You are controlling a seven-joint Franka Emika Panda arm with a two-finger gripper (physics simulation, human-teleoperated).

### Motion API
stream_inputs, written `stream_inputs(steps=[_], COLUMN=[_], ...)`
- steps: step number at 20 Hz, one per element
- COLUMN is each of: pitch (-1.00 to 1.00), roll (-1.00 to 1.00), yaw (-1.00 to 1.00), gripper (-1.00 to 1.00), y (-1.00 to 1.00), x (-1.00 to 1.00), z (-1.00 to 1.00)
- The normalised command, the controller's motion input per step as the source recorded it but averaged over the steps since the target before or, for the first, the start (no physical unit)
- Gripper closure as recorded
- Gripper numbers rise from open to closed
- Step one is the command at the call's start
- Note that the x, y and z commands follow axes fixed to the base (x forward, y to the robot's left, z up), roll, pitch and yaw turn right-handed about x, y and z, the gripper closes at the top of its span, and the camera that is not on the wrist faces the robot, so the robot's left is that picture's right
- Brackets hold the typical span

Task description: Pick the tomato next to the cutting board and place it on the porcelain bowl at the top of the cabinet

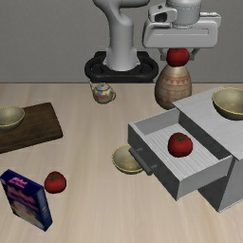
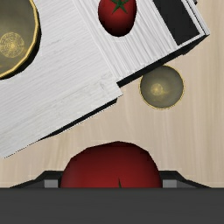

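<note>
Red held tomato (image 2: pixel 114 166) sits clamped between both fingers of the pincer (image 1: pixel 177 49), raised well above the bench (image 1: pixel 85 119) near a brown vase (image 1: pixel 174 90). The porcelain bowl (image 1: pixel 228 102) rests on top of the cabinet (image 1: pixel 199 106), toward the exterior view's right of the pincer. A second tomato (image 1: pixel 180 144) lies in the open drawer (image 1: pixel 195 165); a third tomato (image 1: pixel 55 181) lies on the bench, between the cutting board (image 1: pixel 33 131) and a blue box (image 1: pixel 27 197)

Exterior high frontal, wrist downward close, sharing cabinet (image 1: pixel 195 110)
</note>
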Motion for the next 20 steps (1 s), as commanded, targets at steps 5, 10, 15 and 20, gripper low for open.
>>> stream_inputs(steps=[5, 10, 15, 20], pitch=[0.00, 0.00, 0.00, 0.00], roll=[0.00, 0.00, 0.00, 0.00], yaw=[0.00, 0.00, 0.00, 0.00], gripper=[1.00, 1.00, 1.00, 1.00], y=[1.00, 1.00, 0.60, 0.00], x=[0.00, 0.00, 0.40, 1.00], z=[0.00, 0.00, 0.00, 0.00])
